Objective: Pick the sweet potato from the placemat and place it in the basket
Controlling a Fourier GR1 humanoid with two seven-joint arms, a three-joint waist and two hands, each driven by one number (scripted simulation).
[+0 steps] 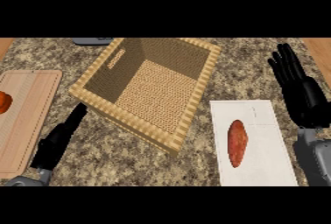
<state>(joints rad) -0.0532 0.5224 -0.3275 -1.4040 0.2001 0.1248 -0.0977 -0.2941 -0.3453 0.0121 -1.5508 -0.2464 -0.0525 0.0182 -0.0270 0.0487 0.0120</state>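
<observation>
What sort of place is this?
Probably a kitchen counter: speckled stone countertop, a wooden cutting board at the left, a woven basket, and a sweet potato on a white placemat.

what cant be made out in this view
Head view:
- Orange-red thing on the cutting board: cut off by the left edge, so its kind is unclear.
- Grey object beyond the basket: mostly cut off by the top edge, unidentifiable.
- Inner face of the basket's near wall: hidden by its own rim.

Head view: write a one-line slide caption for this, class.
Sweet potato lies on the placemat right of the basket; left hand and right hand open.
</observation>
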